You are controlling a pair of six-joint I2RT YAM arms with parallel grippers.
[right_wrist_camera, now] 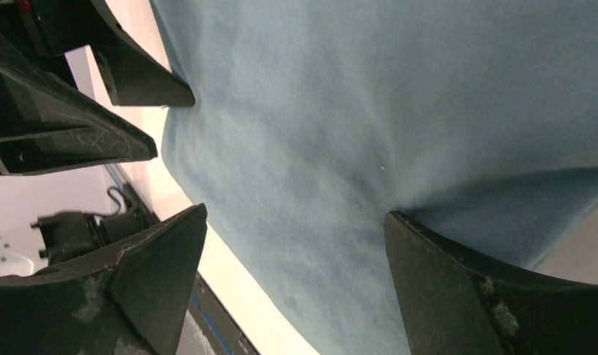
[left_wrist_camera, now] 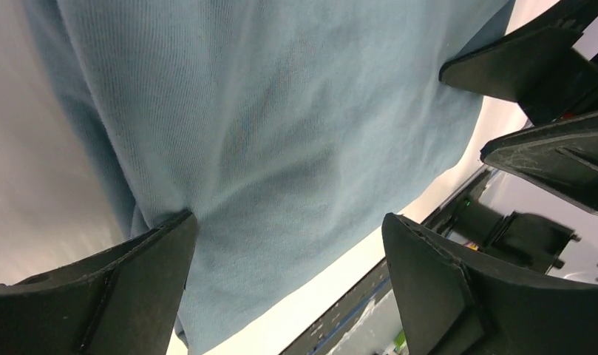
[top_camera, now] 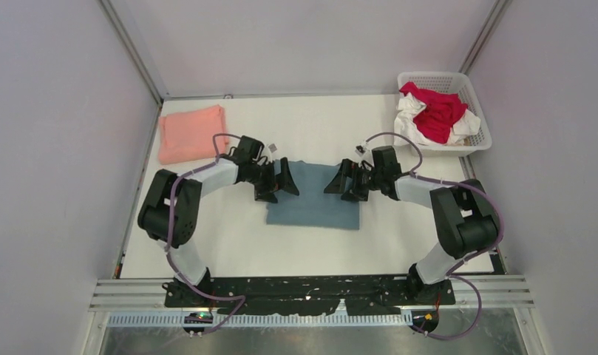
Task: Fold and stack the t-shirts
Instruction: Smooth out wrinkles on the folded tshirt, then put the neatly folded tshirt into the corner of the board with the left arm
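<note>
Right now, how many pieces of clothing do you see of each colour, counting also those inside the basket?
Teal t-shirt: 1, lying flat
Salmon-pink t-shirt: 1, folded
Red garment: 1, crumpled in the white basket
White garment: 1 seen, crumpled under the red one; there may be more that I cannot separate
Total: 4 visible

The left arm [top_camera: 170,211] and the right arm [top_camera: 462,218] are built alike: bulky black joint housings are linked by pale grey-white tubular segments. A thin mauve cable [top_camera: 179,194] is looped along each arm. Both are bolted to a black base plate [top_camera: 310,291]. The left gripper [top_camera: 284,181] and right gripper [top_camera: 340,181] are fitted with black wedge-shaped fingers [left_wrist_camera: 118,296], marked with pale scratches and specks of lint.
</note>
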